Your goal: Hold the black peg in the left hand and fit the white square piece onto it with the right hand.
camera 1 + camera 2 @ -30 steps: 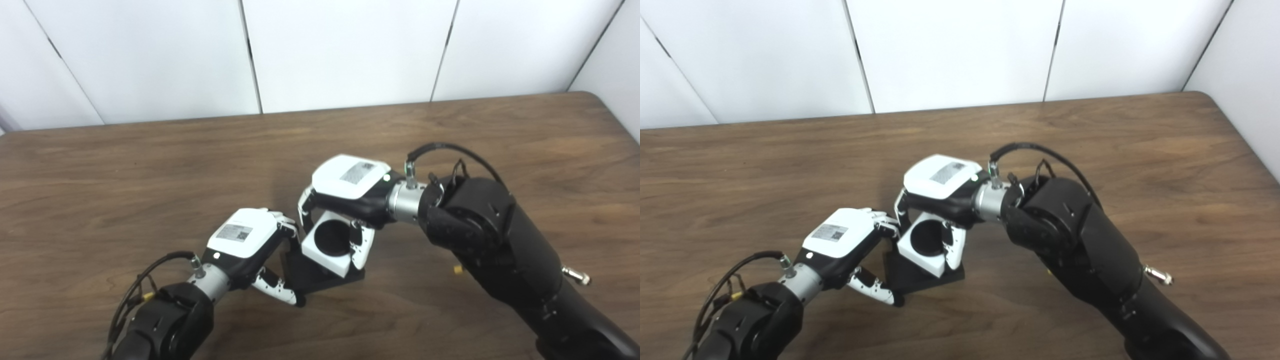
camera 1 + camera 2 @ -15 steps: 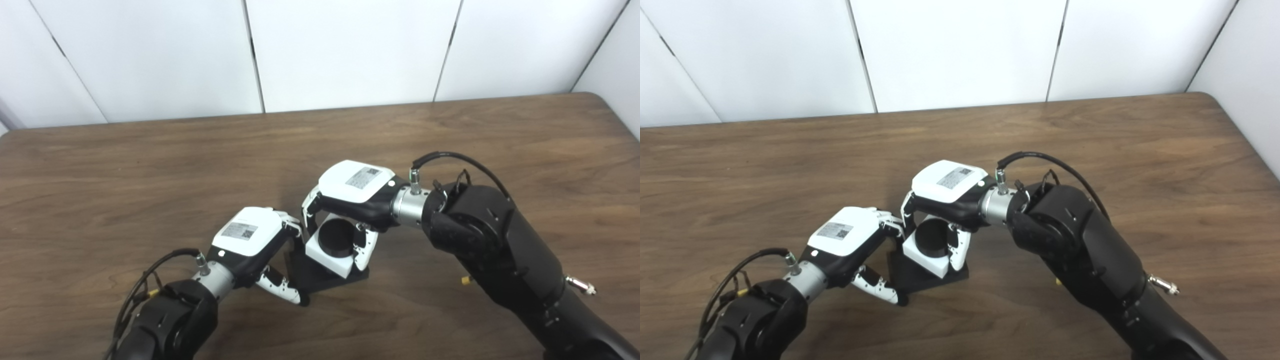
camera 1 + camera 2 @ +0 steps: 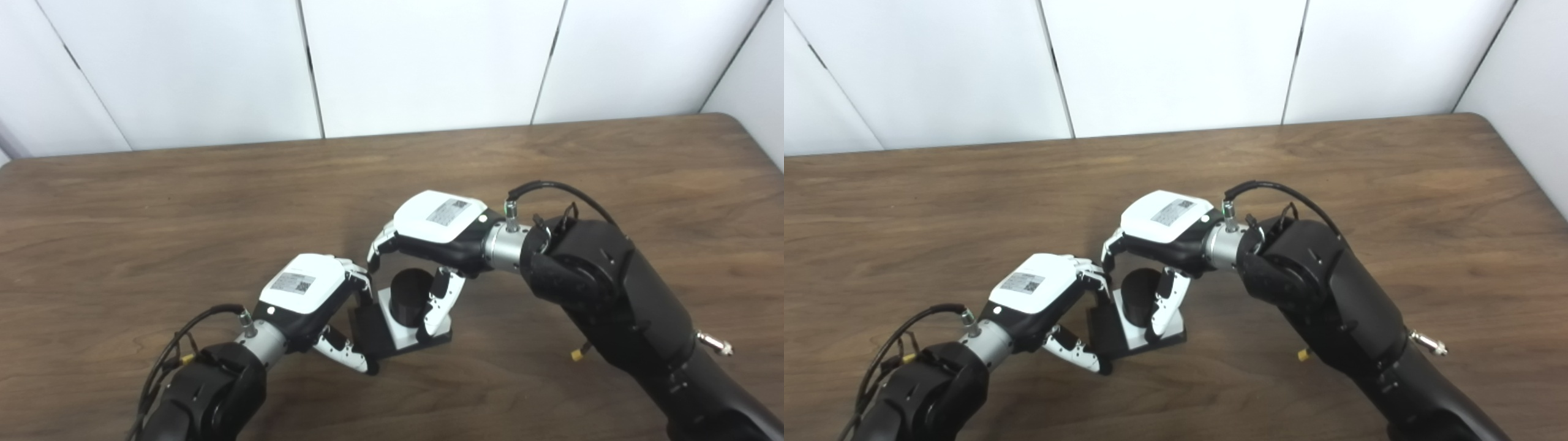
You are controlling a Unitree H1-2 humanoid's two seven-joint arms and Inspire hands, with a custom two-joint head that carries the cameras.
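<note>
The black peg [image 3: 411,293] stands upright on its flat black base [image 3: 366,324] at the table's front middle. The white square piece [image 3: 393,329] lies flat on that base with the peg coming up through its hole. My left hand [image 3: 303,288] is part open at the base's left edge, fingers [image 3: 360,283] behind and thumb in front. My right hand [image 3: 436,225] hovers just over the peg, open. Its thumb [image 3: 438,300] hangs down along the piece's right side, and its other fingers [image 3: 1108,250] are raised off the piece.
The brown wooden table [image 3: 184,202] stretches wide on both sides and behind the hands. White wall panels [image 3: 422,61] close off the back edge. My bulky black right forearm [image 3: 606,294] crosses the front right of the table.
The white piece went from tilted on top of the peg down flat onto the base. My right hand spread its fingers off the piece. The left hand stayed put.
</note>
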